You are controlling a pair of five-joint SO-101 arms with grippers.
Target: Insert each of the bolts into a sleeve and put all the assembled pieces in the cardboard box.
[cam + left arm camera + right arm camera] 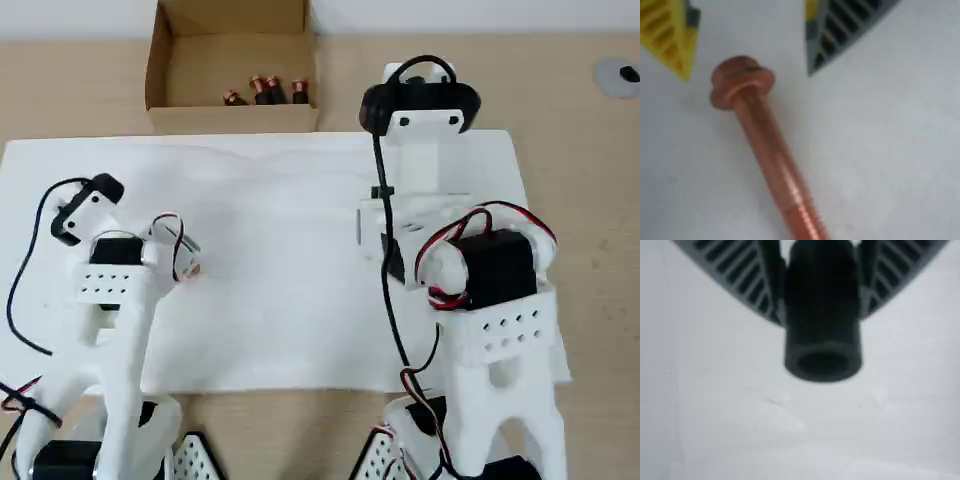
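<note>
The left gripper (747, 75) is released: its yellow finger (670, 35) and its grey ribbed finger (850, 25) stand wide apart over the white paper sheet (900, 150), and neither touches anything. A copper-coloured metal bolt (770, 155) with a flanged head lies flat on the sheet. Its head sits just beside the gap between the two fingertips, and its threaded shank runs away from them.

The right gripper (822, 315) is clenched on a short black cylindrical sleeve (822, 355), whose hollow end sticks out past the fingertips, above the sheet.

In the high view, an open brown cardboard box (160, 70) stands on the wooden table (580, 150) at the upper left of centre, just beyond the sheet's far edge. Four assembled pieces (265, 90), copper bolts in black sleeves, lie side by side near its front wall. The left arm (110, 280) is at the lower left and the right arm (490, 290) at the lower right.
</note>
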